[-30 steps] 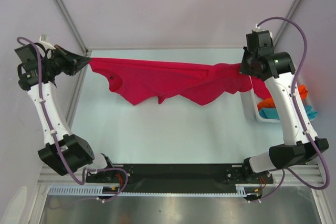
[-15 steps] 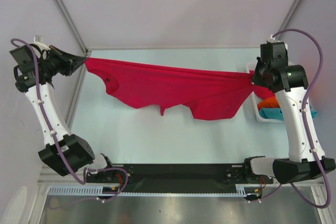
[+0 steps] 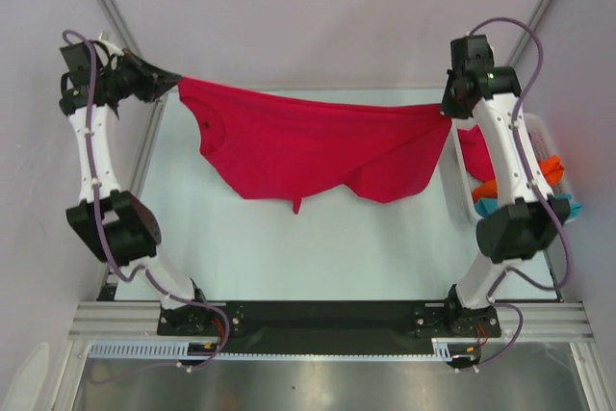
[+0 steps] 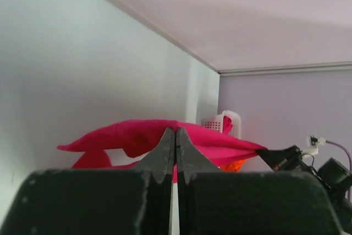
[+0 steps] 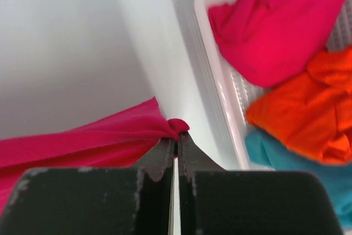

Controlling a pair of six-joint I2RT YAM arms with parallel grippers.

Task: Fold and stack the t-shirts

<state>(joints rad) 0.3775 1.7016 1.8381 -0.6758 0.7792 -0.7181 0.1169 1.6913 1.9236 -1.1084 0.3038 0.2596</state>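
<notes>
Two robot arms are holding a crimson t-shirt point(image 3: 298, 146) stretched between them above the far half of the pale table point(image 3: 289, 247). The left gripper point(image 3: 171, 78) is pinching one end of the shirt with its fingers clamped tight. The right gripper point(image 3: 446, 111) is pinching the opposite end the same way. The cloth is sagging in the middle, unfolded. Beside the right arm, a white basket point(image 5: 217, 75) is holding a second crimson shirt point(image 5: 275, 20), an orange shirt point(image 5: 297, 108) and a teal shirt point(image 5: 286, 160). Nothing is looking folded or stacked yet, so the task seems to be only beginning.
</notes>
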